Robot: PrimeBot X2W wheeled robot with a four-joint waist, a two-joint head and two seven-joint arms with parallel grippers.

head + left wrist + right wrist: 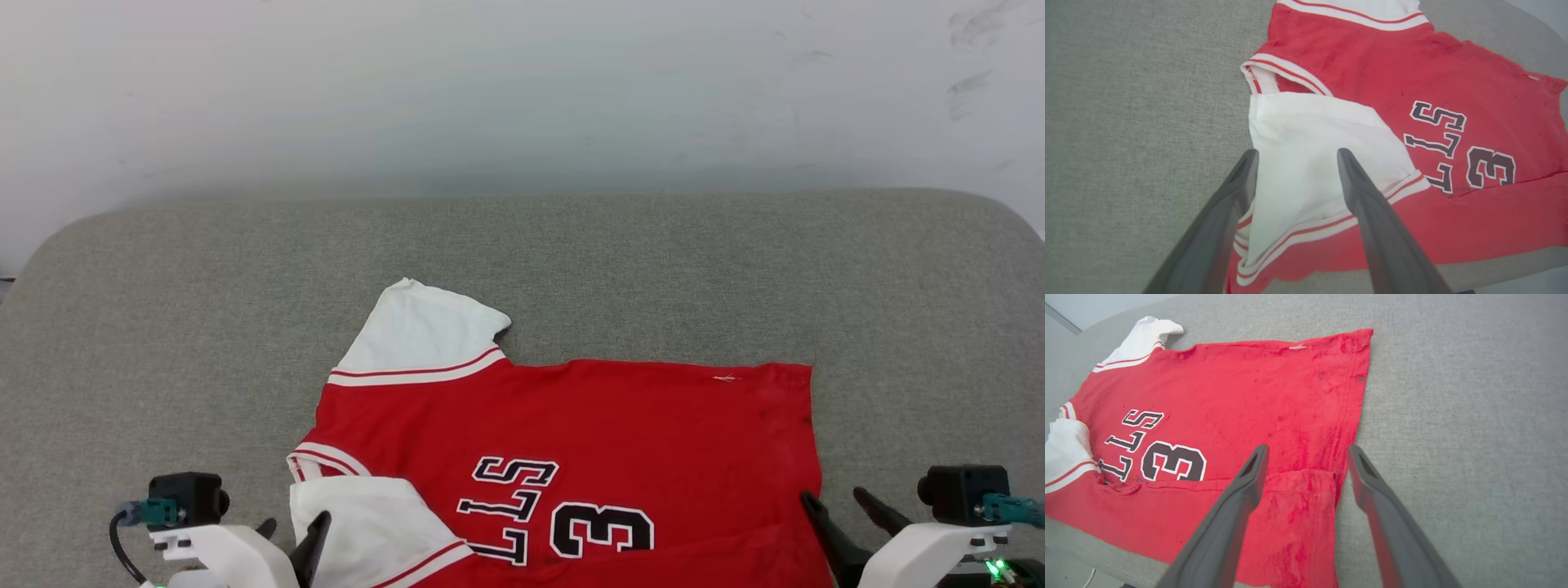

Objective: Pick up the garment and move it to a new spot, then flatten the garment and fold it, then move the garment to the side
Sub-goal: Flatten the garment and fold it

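The left gripper (1297, 154), fingers spread and empty, sits over the red jersey's (588, 425) folded-in white sleeve (1306, 134). A near fold (1167, 506) hides part of the lettering (1133, 441). The right gripper (1307, 451), also spread and empty, straddles the doubled hem corner (1306, 486).

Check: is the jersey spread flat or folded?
Partly folded: the garment has its near edge turned over the lettering, near white sleeve laid on it; far sleeve spread.
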